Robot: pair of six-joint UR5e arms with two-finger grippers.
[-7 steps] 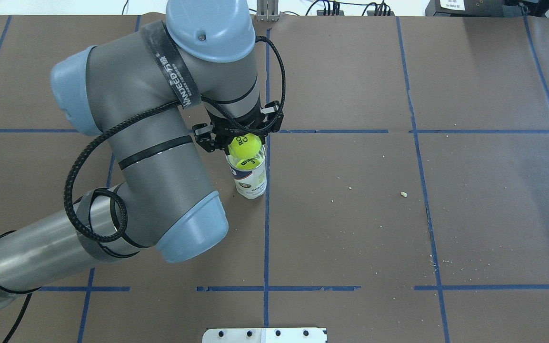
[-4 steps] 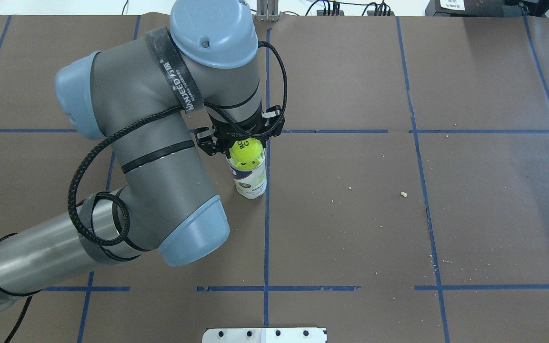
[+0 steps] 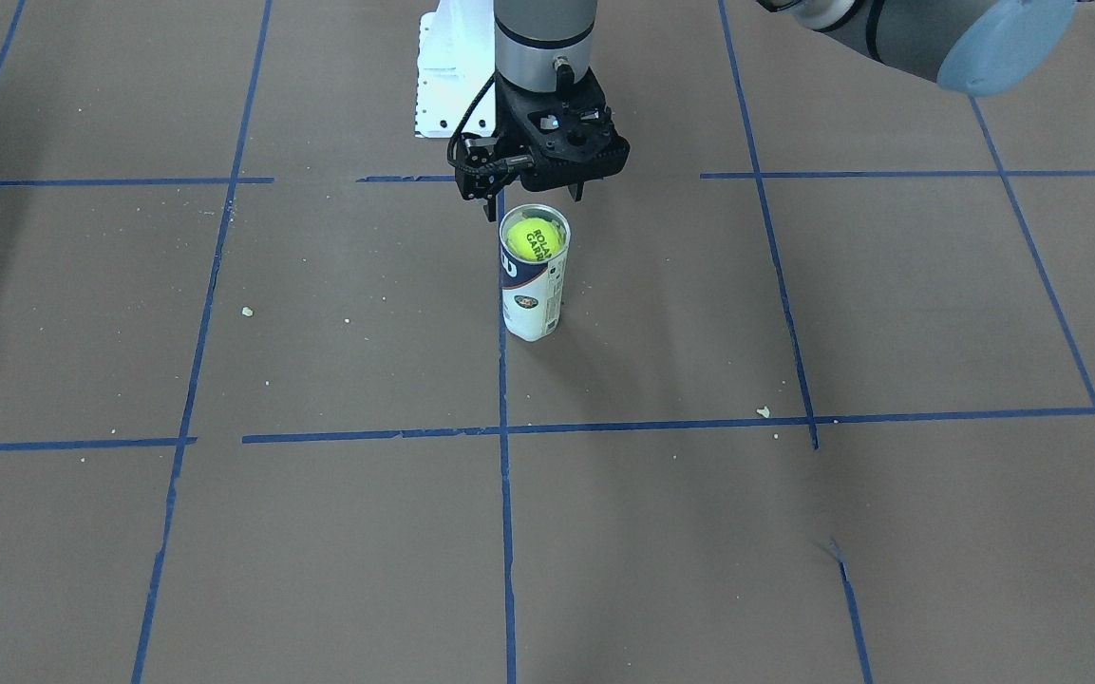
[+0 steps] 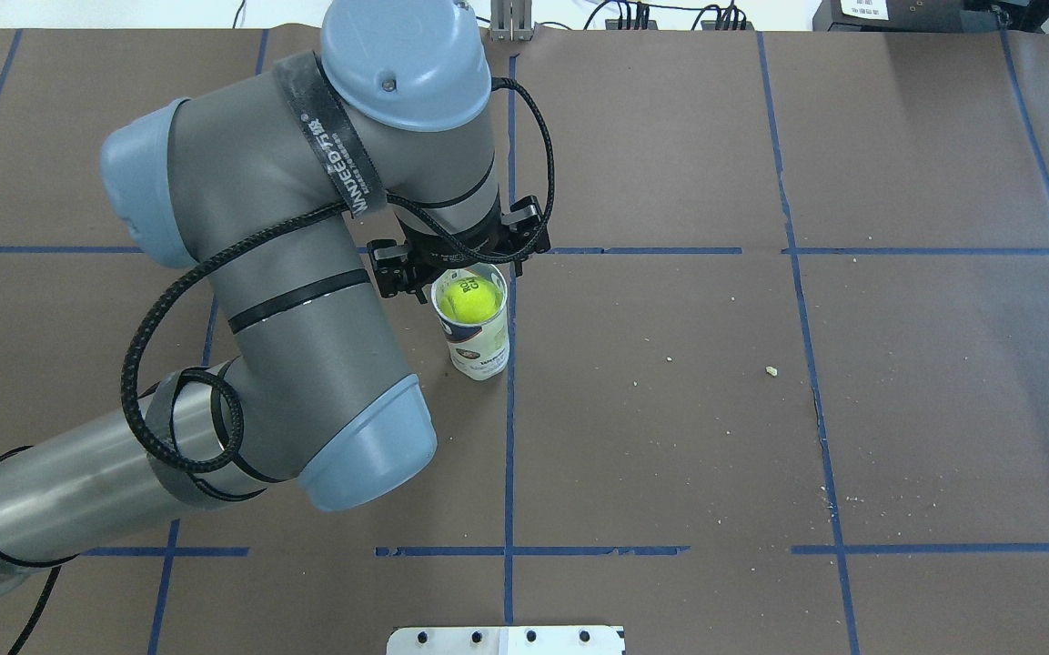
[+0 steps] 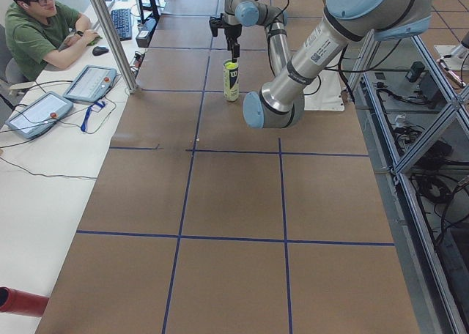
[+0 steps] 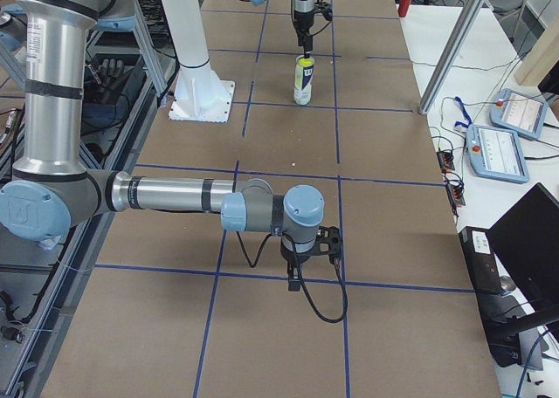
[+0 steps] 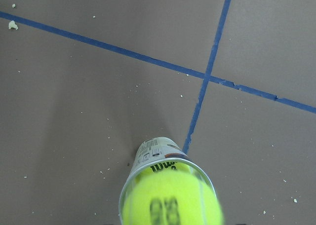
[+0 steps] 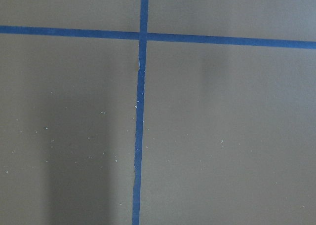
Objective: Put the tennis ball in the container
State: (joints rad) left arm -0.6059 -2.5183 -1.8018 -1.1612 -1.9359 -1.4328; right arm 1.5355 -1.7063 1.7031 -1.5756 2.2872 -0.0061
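While clear of the spread left fingers (image 3: pixel 489 204), "ROLAN GARR" tennis ball (image 3: pixel 535 238) in container (image 3: pixel 530 304) mouth; state of right fingers (image 6: pixel 294 280) unclear.

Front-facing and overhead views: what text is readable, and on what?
"WANJEED": black strap on the left arm; the characters after it are too small to read.
"ROLAN / GARR", cut off at the edge: tennis ball.
Container lettering and logo: too small to read.

The brown table (image 4: pixel 670 437), gridded with blue tape (image 4: pixel 509 455), bears the upright container (image 4: pixel 480 350) and scattered crumbs (image 4: pixel 771 370).
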